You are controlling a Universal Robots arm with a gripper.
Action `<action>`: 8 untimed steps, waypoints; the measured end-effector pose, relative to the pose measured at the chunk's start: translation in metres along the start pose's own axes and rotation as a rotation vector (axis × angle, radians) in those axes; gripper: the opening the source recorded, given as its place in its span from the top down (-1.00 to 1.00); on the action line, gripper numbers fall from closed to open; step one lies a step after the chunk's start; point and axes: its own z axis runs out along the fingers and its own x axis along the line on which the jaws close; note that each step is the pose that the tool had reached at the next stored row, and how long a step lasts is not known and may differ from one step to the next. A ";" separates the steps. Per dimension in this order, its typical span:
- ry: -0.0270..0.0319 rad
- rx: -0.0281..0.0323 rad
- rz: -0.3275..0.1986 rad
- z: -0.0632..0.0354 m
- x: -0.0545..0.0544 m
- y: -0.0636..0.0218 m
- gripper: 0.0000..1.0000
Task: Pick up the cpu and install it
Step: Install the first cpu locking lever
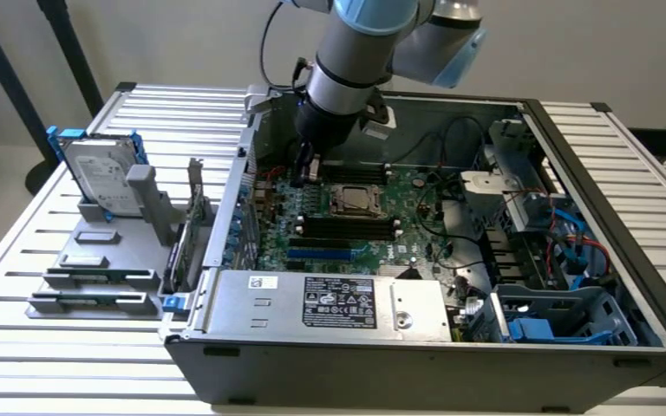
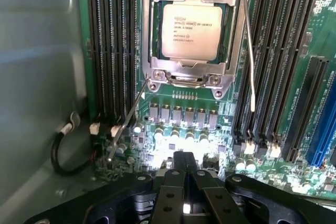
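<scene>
1. While the hard drive (image 1: 100, 178) stood in its rack at the exterior view's left, the gripper (image 1: 302, 176) hung clenched and empty over the motherboard (image 1: 414, 238).
2. Just right of it, close below, the square cpu (image 1: 354, 198) lay flat in its socket, seemingly already seated.
3. Further right, cables (image 1: 564, 238) crowded the case (image 1: 617, 182), leaving little room.

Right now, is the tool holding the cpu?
No, the cpu sits in its socket, apart from the shut tool.
</scene>
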 end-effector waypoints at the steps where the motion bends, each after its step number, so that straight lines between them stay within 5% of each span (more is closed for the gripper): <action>1: 0.0077 -0.0011 0.007 -0.0005 0.000 -0.0004 0.79; 4: 0.0290 -0.0051 0.032 -0.0021 0.000 -0.0013 0.79; 8: 0.0476 -0.0120 0.076 -0.0031 0.000 -0.0016 0.79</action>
